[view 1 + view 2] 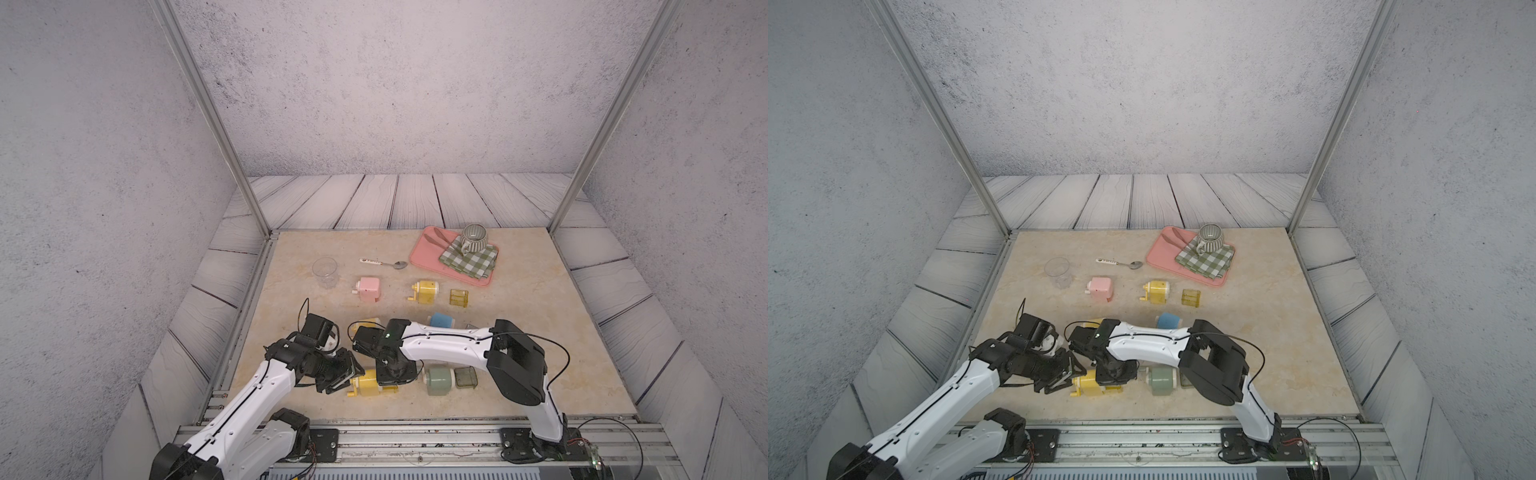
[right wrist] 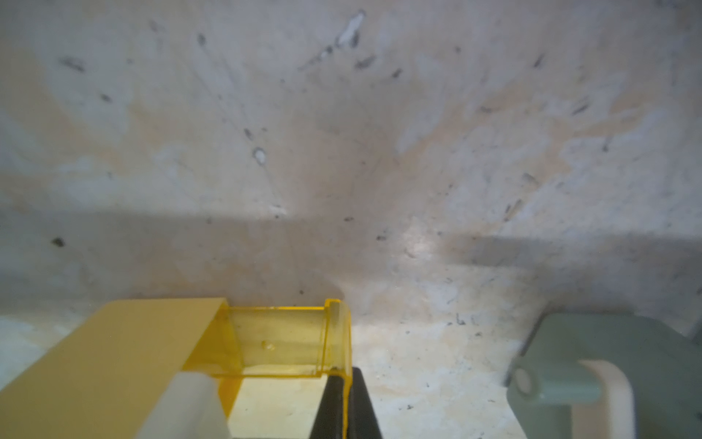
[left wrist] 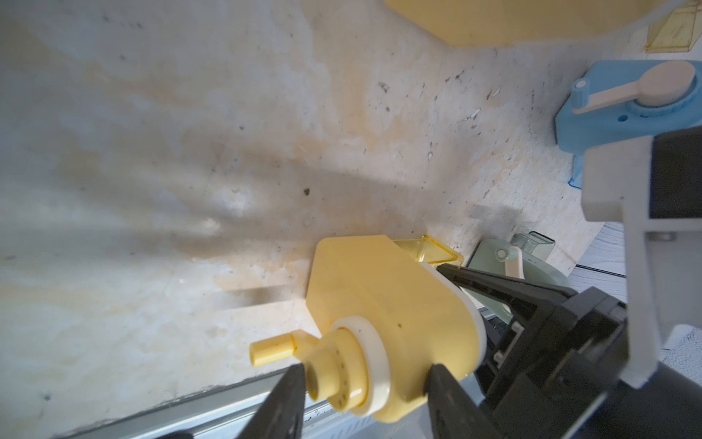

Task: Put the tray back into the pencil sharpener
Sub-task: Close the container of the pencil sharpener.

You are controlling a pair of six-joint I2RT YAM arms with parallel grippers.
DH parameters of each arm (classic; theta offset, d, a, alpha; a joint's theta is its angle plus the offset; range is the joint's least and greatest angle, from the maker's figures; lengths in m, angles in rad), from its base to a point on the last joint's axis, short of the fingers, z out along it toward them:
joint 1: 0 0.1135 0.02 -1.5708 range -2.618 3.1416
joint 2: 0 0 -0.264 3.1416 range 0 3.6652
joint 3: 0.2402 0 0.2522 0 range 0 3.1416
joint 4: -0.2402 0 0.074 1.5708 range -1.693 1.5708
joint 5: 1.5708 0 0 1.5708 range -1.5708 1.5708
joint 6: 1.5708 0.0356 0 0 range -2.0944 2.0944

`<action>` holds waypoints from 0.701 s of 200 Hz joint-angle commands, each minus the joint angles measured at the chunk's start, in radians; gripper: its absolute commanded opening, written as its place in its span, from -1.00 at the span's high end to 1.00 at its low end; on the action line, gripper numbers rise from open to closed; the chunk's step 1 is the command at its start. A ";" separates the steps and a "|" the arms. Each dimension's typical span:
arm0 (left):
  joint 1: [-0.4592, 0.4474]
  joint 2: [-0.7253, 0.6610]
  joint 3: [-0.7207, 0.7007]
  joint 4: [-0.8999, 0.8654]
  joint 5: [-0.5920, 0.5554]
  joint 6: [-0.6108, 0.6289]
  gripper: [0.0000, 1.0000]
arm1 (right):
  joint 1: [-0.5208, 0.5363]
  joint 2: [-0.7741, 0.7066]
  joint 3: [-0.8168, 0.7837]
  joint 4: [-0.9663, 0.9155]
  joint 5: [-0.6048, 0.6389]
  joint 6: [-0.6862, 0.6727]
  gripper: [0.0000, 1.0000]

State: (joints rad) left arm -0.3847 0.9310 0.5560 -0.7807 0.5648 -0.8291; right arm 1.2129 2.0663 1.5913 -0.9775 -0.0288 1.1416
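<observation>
The left claw [image 3: 366, 374] is found clamped across the yellow plastic hand-crank pencil sharpener [image 3: 391, 323]. The right claw [image 2: 347, 384] is pinched on the end wall of the transparent yellow plastic tray [image 2: 281, 342], which is seated partway inside that sharpener.

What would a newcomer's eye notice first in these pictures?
Near the front of the table, the left pincer clasps the yellow sharpener, while the right pincer pinches the clear yellow tray, partly inside it. At the far right, a striped cup stands on a checked cloth.
</observation>
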 commanded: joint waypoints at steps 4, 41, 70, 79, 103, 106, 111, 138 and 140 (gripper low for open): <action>-0.016 0.008 -0.007 -0.026 -0.021 0.002 -0.08 | 0.007 -0.029 0.014 0.043 -0.027 0.005 0.98; -0.019 0.006 -0.007 -0.027 -0.023 0.002 -0.08 | 0.004 -0.041 -0.014 0.072 -0.037 0.010 0.98; -0.020 0.005 -0.007 -0.029 -0.026 0.001 -0.08 | 0.004 -0.045 -0.016 0.069 -0.034 0.007 0.94; -0.020 0.005 -0.007 -0.029 -0.026 0.000 -0.08 | 0.003 -0.053 -0.023 0.069 -0.028 0.013 0.86; -0.020 0.000 -0.007 -0.031 -0.029 -0.001 -0.08 | 0.003 -0.072 -0.028 0.055 -0.004 0.022 0.72; -0.020 -0.001 -0.007 -0.032 -0.031 -0.002 -0.08 | 0.004 -0.073 -0.030 0.053 -0.002 0.023 0.71; -0.020 -0.001 -0.004 -0.031 -0.032 -0.002 -0.08 | 0.002 -0.077 -0.033 0.053 0.001 0.024 0.69; -0.020 -0.005 -0.005 -0.035 -0.033 -0.004 -0.08 | 0.004 -0.096 -0.040 0.045 0.016 0.032 0.58; -0.020 -0.005 -0.004 -0.034 -0.033 -0.004 -0.08 | 0.004 -0.096 -0.041 0.045 0.016 0.031 0.57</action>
State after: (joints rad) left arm -0.3950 0.9302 0.5560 -0.7792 0.5571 -0.8326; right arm 1.2144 2.0212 1.5669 -0.9150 -0.0467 1.1564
